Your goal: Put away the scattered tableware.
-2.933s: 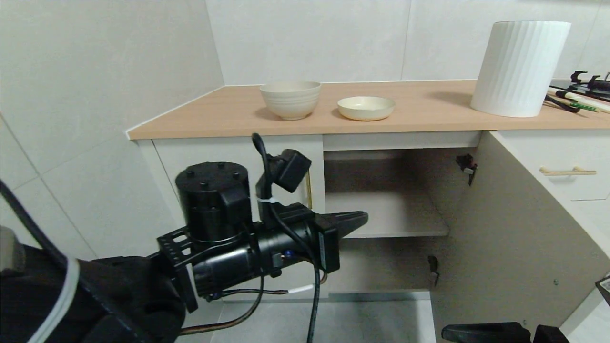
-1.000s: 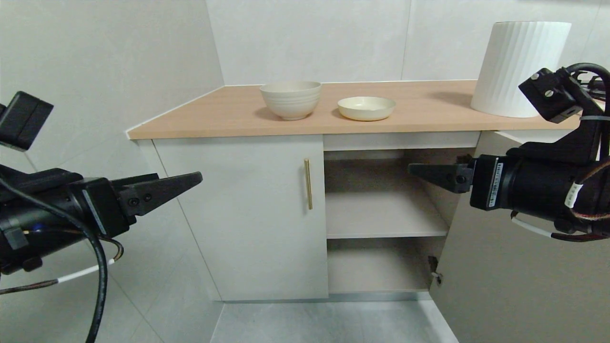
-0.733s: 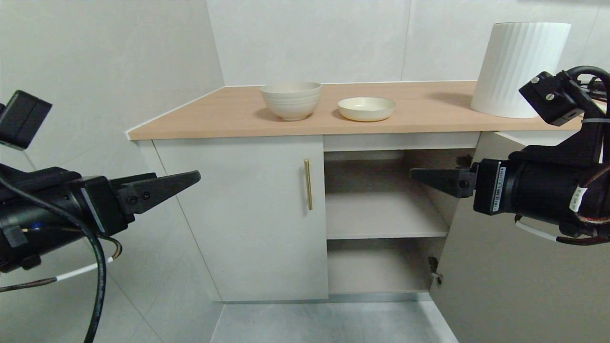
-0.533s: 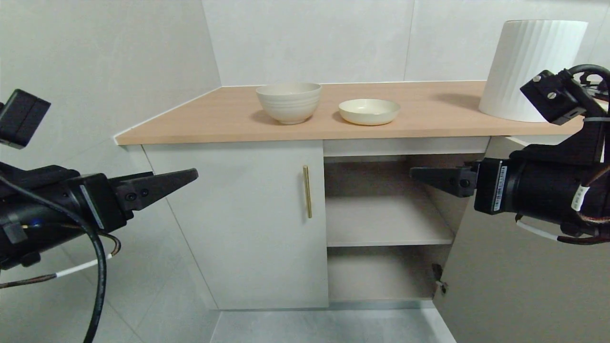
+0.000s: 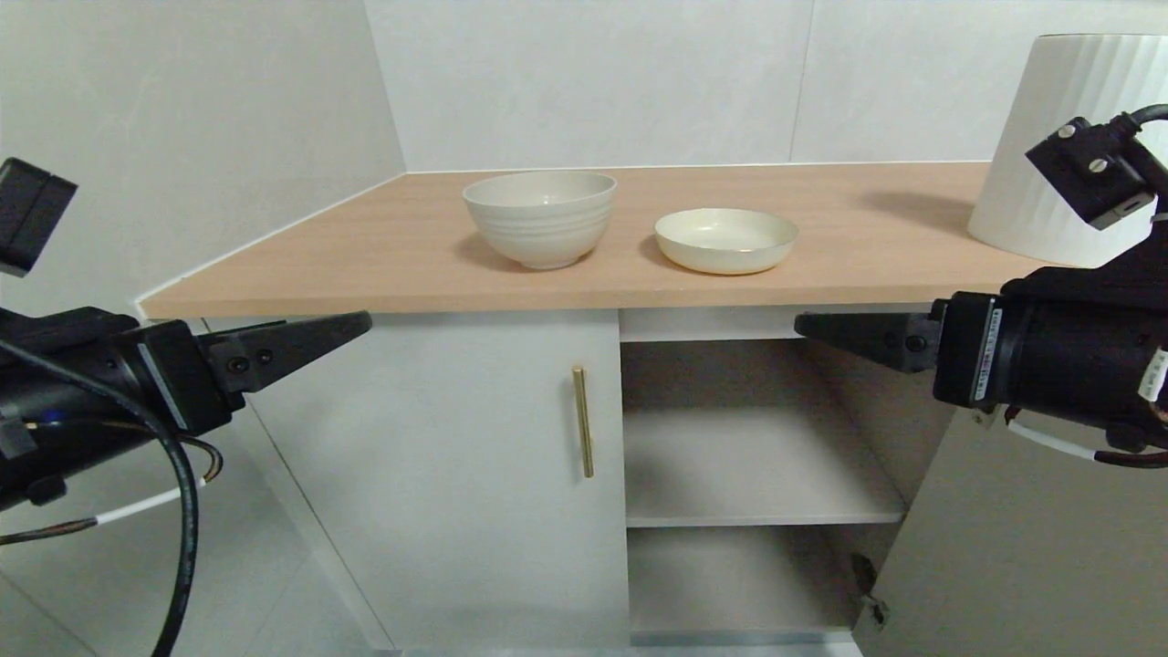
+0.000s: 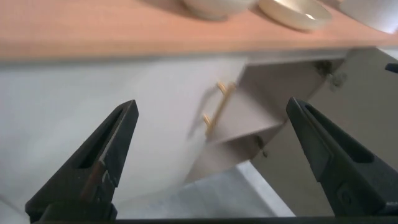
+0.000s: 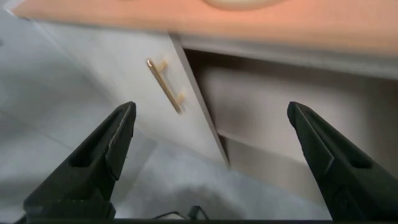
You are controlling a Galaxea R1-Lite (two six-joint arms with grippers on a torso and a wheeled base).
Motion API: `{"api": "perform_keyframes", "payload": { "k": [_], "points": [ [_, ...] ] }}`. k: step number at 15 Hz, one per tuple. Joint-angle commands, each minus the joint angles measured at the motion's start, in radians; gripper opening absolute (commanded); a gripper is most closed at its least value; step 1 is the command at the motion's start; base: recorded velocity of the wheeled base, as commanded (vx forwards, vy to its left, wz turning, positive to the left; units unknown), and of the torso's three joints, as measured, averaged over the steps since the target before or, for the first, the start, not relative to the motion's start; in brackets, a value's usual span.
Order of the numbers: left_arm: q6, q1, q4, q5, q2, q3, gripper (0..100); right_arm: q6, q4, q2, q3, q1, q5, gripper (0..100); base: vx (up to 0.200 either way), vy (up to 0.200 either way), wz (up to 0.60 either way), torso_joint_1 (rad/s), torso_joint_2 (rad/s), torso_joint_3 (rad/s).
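Countertop (image 5: 383,246) with bowl (image 5: 538,219) and dish (image 5: 725,239); in wrist views, left claw (image 6: 211,104) and right claw (image 7: 211,106) wide.

Matte black: tapered fingers (image 5: 292,342) on left gripper (image 5: 362,320) and right gripper (image 5: 800,321), small screws (image 5: 239,364), looping black cable (image 5: 188,511), white label (image 5: 985,351).

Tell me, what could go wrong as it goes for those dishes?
The left tool and right tool seem about level with the front edge of the countertop, so driving forward might strike it. The bowl and shallow dish stand close together; grabbing one could nudge the other.
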Motion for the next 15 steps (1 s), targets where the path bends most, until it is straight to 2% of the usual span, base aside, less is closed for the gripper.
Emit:
{"api": "perform_keyframes", "payload": {
  "k": [1, 9, 13, 15],
  "points": [
    [0.0, 0.0, -0.002, -0.001, -0.015, 0.0, 100, -0.002, -0.003, -0.042, 0.025, 0.001, 0.024, 100, 0.0, 0.0, 0.0, 0.0, 0.0, 0.0],
    [0.0, -0.005, -0.006, -0.004, -0.009, -0.001, 100, -0.01, -0.009, -0.04, 0.037, 0.002, 0.024, 100, 0.0, 0.0, 0.0, 0.001, -0.01, -0.009],
    [0.0, -0.014, -0.004, -0.012, 0.006, -0.008, 100, -0.01, -0.009, -0.039, 0.039, 0.002, 0.024, 100, 0.0, 0.0, 0.0, 0.074, -0.23, -0.275],
    [0.0, -0.016, -0.004, -0.012, 0.043, -0.018, 100, -0.01, -0.009, -0.025, 0.037, 0.001, 0.024, 100, 0.0, 0.0, 0.0, 0.139, -0.55, -0.322]
  ]
}}
